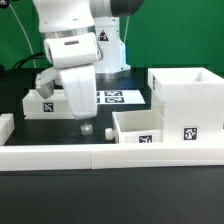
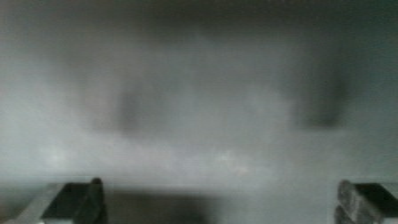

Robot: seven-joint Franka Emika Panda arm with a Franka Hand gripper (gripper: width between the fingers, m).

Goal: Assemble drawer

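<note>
Fingers spread wide with nothing between them: the wrist view shows my two fingertips (image 2: 71,203) at opposite edges and only a blurred pale surface beyond. My gripper (image 1: 85,124) hangs nose-down, low over the table (image 1: 60,195).

The drawer (image 1: 185,88) is partly together, with one tray loose. Exterior view, clock read from me:
- housing (image 1: 190,110) at 9, open side up
- one tray (image 1: 140,124) at 10, near. It's partly slid into the housing.
- other tray (image 1: 45,95) at 4, just beside me
- border wall (image 1: 100,155) along 12
- marker board (image 1: 115,97) at 7

Handling, my guess: thin hollow plastic, so light, stiff and slick, and likely to skate or tip if nudged. I'd pinch a tray across one side wall. The housing looks too wide to span, so I'd take one wall or push it.

Writing: only black-and-white square tags (image 1: 190,133). No readable text, no brand.
</note>
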